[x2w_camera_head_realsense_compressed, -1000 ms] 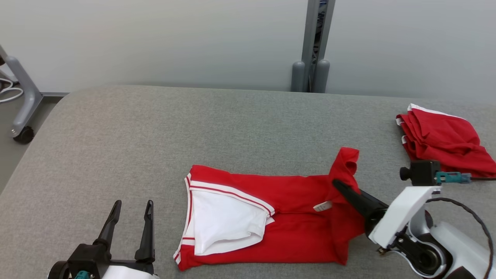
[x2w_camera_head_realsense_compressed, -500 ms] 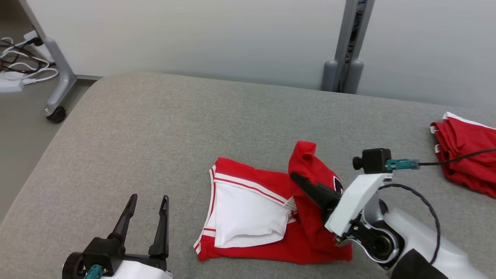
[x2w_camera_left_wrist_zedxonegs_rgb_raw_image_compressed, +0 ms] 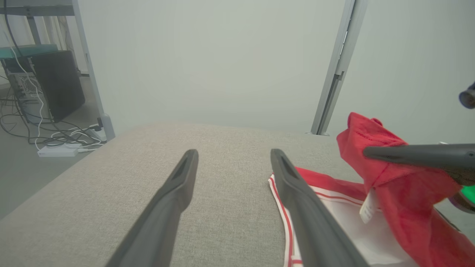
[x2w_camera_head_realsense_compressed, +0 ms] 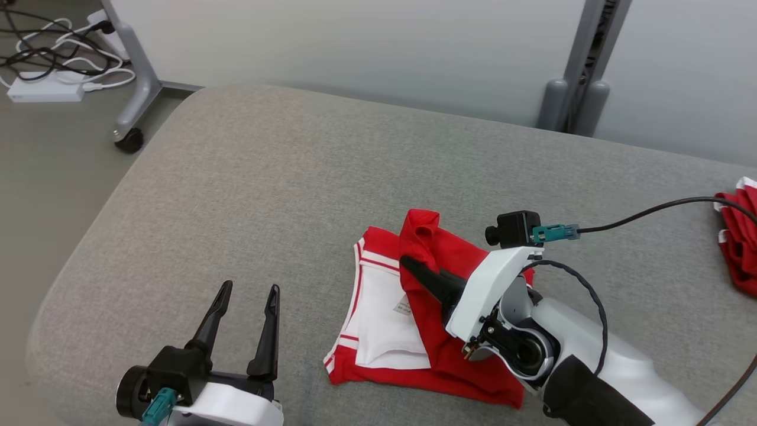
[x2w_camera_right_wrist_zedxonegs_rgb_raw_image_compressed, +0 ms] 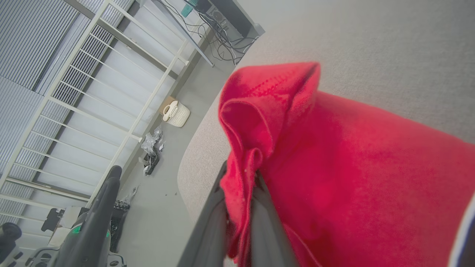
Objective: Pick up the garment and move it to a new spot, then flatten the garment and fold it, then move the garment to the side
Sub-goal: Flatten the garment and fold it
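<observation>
Grey padded table (x2w_camera_head_realsense_compressed: 266, 177) stretches before a pale wall (x2w_camera_head_realsense_compressed: 355, 35); the garment (x2w_camera_head_realsense_compressed: 378, 337), red with a white panel, lies at its near middle, long axis running left to right; the right gripper (x2w_camera_head_realsense_compressed: 408, 264) pinches the red right-hand end, raised and doubled over the white panel; the left gripper (x2w_camera_head_realsense_compressed: 249, 288) hovers spread and empty, just left of it; the fold likely finishes leftward, so the right arm is placed to carry it.

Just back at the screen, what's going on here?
The right pincer is shut on one end of the red and white garment, holding it raised over the rest, which lies on the grey table: a fold looks under way. The left pincer hovers open beside it, empty. A second red garment lies at the far right.
</observation>
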{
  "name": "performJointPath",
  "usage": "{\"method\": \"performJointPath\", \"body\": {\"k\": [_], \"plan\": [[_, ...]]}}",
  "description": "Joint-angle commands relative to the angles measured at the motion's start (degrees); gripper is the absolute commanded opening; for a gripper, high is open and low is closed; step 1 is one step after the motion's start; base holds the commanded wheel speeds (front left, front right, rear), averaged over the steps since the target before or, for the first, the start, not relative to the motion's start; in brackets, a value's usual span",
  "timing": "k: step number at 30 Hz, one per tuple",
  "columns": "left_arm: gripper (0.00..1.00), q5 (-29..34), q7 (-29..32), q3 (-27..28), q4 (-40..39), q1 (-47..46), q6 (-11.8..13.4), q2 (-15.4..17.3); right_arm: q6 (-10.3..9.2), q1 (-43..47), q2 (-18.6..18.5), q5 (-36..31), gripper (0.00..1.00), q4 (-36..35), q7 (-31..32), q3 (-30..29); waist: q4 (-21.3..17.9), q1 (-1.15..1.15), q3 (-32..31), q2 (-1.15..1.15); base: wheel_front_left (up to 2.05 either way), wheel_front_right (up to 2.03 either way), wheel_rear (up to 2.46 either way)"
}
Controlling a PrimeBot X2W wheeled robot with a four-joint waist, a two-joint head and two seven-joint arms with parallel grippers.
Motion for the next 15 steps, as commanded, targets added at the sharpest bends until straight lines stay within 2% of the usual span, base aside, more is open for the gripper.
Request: {"method": "performJointPath", "body": {"k": [1, 13, 14, 15], "plan": [[1.00, -0.33, -0.19, -0.38, 0.23, -1.08, 0.26, 0.22, 0.02, -1.16, 0.26, 0.30, 0.00, 1.59, -0.40, 0.29, 1.04, 0.00, 0.43, 0.00, 0.00, 0.00, 0.00], [1.00, -1.45, -0.19, -2.76, 1.16, -1.98, 0.76, 0.22, 0.02, -4.47, 2.84, 0.67, 0.00, 10.93, -2.70, 2.31, 4.62, 0.00, 0.86, 0.00, 0.00, 0.00, 0.00], [1.00, -1.40, -0.19, -2.68, 1.22, -1.88, 0.80, 0.21, 0.02, -4.48, 3.01, 0.91, 0.50, 11.57, -2.66, 2.78, 4.75, 0.00, 0.87, 0.00, 0.00, 0.00, 0.00], [1.00, -1.35, -0.19, -2.54, 1.23, -1.80, 0.83, 0.21, 0.02, -4.58, 2.99, 0.92, 0.88, 11.66, -3.16, 2.95, 4.70, 0.00, 0.86, 0.00, 0.00, 0.00, 0.00]]}}
